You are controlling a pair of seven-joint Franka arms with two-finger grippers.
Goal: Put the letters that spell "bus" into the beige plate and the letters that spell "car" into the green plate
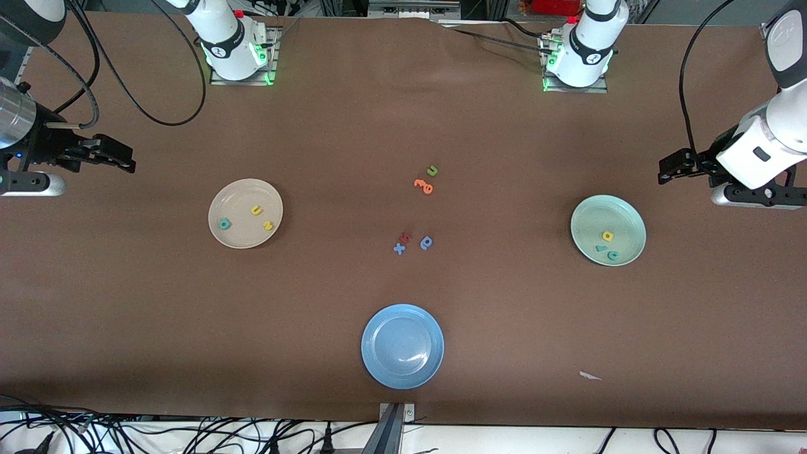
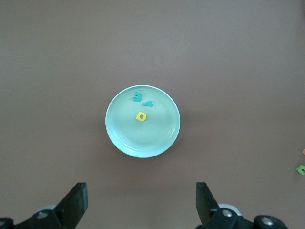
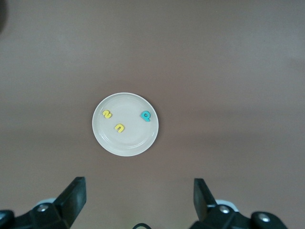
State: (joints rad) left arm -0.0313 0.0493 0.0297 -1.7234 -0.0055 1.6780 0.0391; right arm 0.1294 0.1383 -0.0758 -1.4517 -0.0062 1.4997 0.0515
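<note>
Beige plate [image 1: 245, 213]: round, shallow, cream; it sits on the worktop toward the right arm's end.
Letters that spell "bus": a teal "b" [image 1: 224, 223], a yellow "u" [image 1: 256, 210] and a yellow "s" [image 1: 268, 225], all lying inside the beige plate, apart from one another.
Green plate [image 1: 608, 229]: round, shallow, pale mint; it sits toward the left arm's end.
Letters that spell "car": a yellow "a" [image 1: 607, 236], a small teal "r" [image 1: 600, 248] and a teal "c" [image 1: 612, 255], grouped close together in the green plate.
Worktop [image 1: 315, 139]: a matte brown sheet, with cables along the edge nearest the front camera.
Loose letters: a green "u" [image 1: 432, 170] just beside orange letters [image 1: 423, 186] near the middle; nearer the front camera, a blue "x" [image 1: 399, 248], a dark red letter [image 1: 406, 238] and a blue rounded letter [image 1: 426, 243].
Blue plate [image 1: 402, 346]: nearest the front camera, mid-worktop.
White scrap [image 1: 590, 376]: lies toward the left arm's end, near the front edge.
Left tool [image 2: 142, 202]: released, fingers spread wide, high over the worktop beside the green plate, holding nothing.
Right tool [image 3: 139, 200]: released, fingers spread wide, high over the worktop beside the beige plate, holding nothing.
</note>
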